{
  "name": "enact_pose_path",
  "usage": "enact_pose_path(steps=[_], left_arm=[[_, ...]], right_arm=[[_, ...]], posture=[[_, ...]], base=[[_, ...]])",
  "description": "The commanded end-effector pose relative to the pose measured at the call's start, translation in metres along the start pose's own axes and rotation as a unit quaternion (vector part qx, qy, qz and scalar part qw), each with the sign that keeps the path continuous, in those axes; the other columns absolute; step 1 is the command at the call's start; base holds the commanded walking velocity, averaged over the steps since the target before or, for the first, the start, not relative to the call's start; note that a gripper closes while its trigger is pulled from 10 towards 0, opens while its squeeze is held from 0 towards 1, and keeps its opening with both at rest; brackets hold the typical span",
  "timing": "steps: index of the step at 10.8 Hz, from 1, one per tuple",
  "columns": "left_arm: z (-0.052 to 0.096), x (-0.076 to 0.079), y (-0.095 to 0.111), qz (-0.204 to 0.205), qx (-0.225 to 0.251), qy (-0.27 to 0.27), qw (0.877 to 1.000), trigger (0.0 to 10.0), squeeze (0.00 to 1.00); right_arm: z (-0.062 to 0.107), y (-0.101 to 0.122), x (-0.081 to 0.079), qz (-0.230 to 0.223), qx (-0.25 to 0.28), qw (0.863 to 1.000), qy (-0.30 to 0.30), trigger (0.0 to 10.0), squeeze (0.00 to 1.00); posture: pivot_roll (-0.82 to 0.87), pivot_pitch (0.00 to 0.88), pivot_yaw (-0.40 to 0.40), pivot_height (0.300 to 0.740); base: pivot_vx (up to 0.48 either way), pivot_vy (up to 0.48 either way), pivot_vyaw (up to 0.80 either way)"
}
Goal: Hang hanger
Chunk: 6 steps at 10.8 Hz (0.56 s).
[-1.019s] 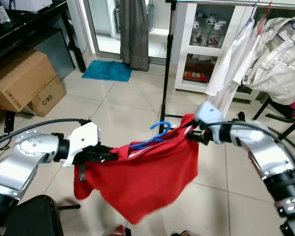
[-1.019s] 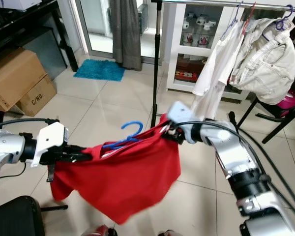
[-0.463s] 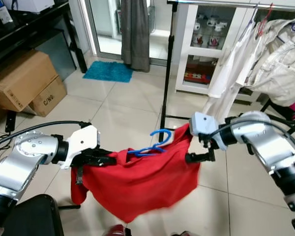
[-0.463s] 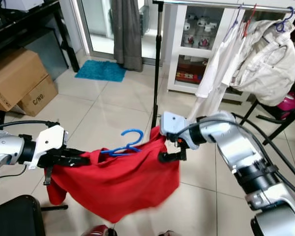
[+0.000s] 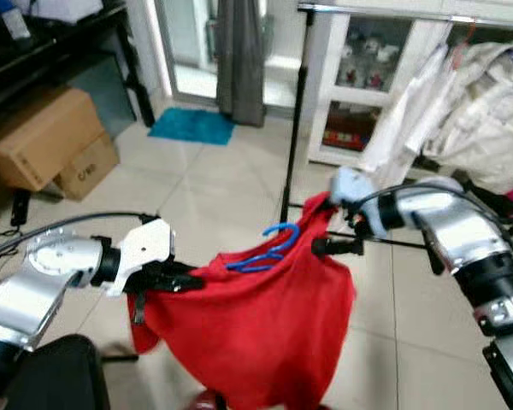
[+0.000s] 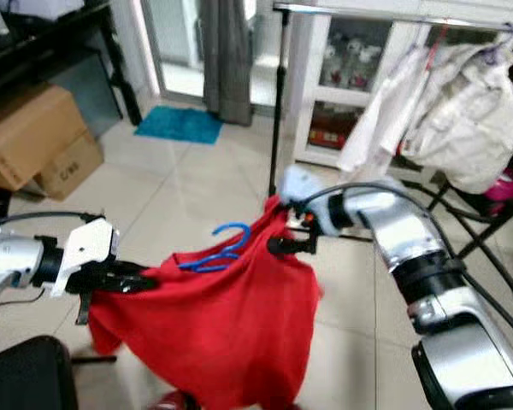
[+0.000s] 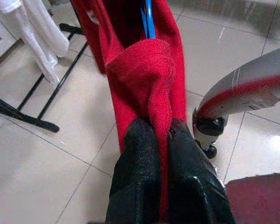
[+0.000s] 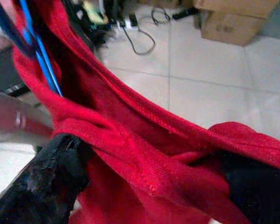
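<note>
step: holding garment in place while right gripper works at its shoulder | left gripper (image 7: 158,135) pinching red shirt (image 5: 265,316) shoulder; right gripper (image 8: 144,172) open at the other, one finger under the cloth | blue hanger (image 5: 269,248) riding inside collar, hook up | next, likely: raising hook onto clothes rail (image 6: 368,12)

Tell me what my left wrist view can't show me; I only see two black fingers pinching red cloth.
Observer: The red shirt is stretched between both arms; the right hand has its far shoulder, with one finger under the cloth in its wrist view.
Operator: Report the hanger.
Observer: The blue hanger sits inside the neckline, its hook poking up between the two hands.
Operator: Give me the target.
Observer: A clothes rack stands ahead on the tiled floor, its rail above the shirt, with pale garments hanging toward the robot's right.
</note>
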<state>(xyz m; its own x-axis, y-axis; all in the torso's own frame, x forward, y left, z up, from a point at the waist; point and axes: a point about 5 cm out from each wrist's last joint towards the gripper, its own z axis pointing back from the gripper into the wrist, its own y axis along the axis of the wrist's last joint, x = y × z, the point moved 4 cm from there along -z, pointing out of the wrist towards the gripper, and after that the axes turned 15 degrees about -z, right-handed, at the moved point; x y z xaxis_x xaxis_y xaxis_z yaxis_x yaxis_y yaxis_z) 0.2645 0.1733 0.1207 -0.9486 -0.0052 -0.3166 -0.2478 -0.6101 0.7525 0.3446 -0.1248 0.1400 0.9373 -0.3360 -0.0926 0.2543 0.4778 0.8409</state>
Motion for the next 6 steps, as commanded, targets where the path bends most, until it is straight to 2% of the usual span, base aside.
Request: enact_pose_path(steps=[1,2,3,4,5,6], left_arm=[[0.002,-0.001,0.002,-0.008,-0.004,-0.005,1.000,0.0,0.00],[0.003,0.000,0.000,-0.007,-0.007,-0.006,1.000,0.0,0.00],[0.003,0.000,0.000,-0.006,-0.006,-0.008,1.000,0.0,0.00],[0.002,0.000,0.006,-0.005,0.014,-0.008,1.000,0.0,0.00],[0.002,-0.001,0.009,-0.003,0.023,-0.007,1.000,0.0,0.00],[0.003,-0.001,0.006,0.002,0.018,-0.005,1.000,0.0,0.00]], right_arm=[[0.011,0.006,0.003,-0.002,0.020,1.000,-0.004,10.0,1.00],[0.016,0.000,0.010,0.006,0.004,1.000,-0.026,10.0,1.00],[0.019,-0.015,0.027,0.038,-0.044,0.994,-0.087,10.0,1.00],[0.016,-0.019,0.033,0.044,-0.046,0.992,-0.112,10.0,1.00],[0.014,-0.017,0.028,0.033,-0.030,0.995,-0.086,10.0,1.00],[0.017,-0.012,0.009,0.018,-0.015,1.000,-0.001,10.0,1.00]], posture=[[0.00,0.021,-0.001,0.740],[-0.01,0.021,0.002,0.740],[-0.01,0.021,0.005,0.740],[-0.01,0.021,0.009,0.740],[-0.01,0.021,0.010,0.740],[-0.01,0.021,0.010,0.740]], base=[[0.000,0.000,0.00],[0.000,0.000,0.00],[0.000,0.000,0.00],[0.000,0.000,0.00],[0.000,0.000,0.00],[0.000,0.000,0.00]])
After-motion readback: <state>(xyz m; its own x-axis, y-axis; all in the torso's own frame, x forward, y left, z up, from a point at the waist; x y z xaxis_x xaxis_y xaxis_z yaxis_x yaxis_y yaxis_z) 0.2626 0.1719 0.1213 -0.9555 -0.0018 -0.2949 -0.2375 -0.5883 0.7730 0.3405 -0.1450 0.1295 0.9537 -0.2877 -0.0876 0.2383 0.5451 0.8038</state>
